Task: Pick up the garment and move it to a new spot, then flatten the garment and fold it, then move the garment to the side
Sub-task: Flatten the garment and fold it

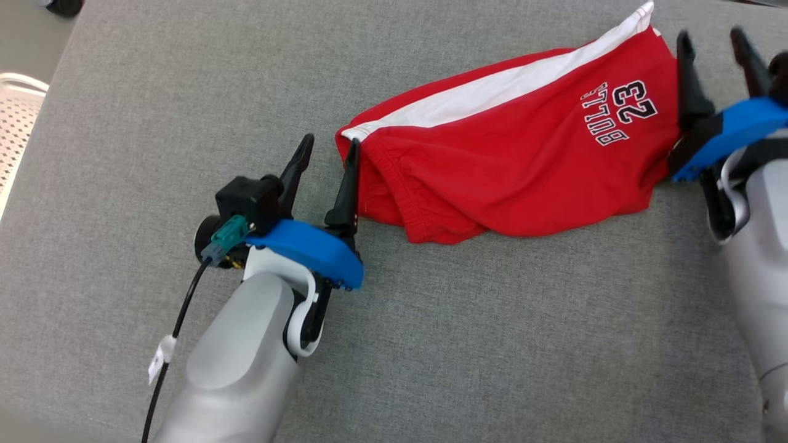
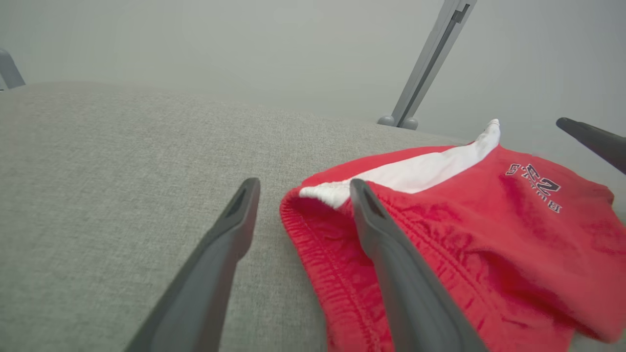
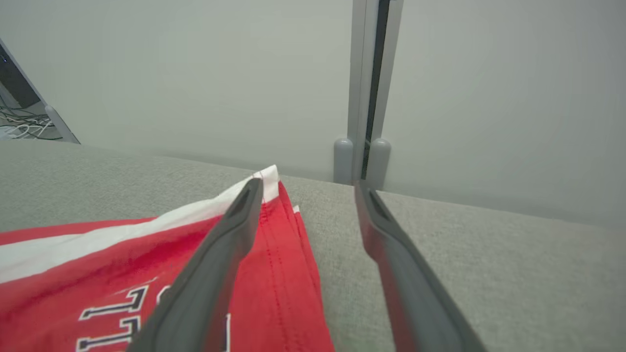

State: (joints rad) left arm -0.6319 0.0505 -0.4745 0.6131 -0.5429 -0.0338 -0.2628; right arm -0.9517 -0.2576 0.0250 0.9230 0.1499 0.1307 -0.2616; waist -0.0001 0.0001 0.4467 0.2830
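Head view: the right claw (image 1: 711, 35) hides part of the garment (image 1: 523, 160).

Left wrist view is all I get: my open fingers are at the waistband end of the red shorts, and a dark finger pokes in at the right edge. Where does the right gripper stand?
Observer: In the head view the right gripper is open at the opposite, leg-hem end of the shorts, beside the 23 print.
Operator: Is it over cloth or past the edge?
Observer: Both. In the right wrist view one finger lies over the red hem and the other is over bare grey surface, so it straddles the edge.
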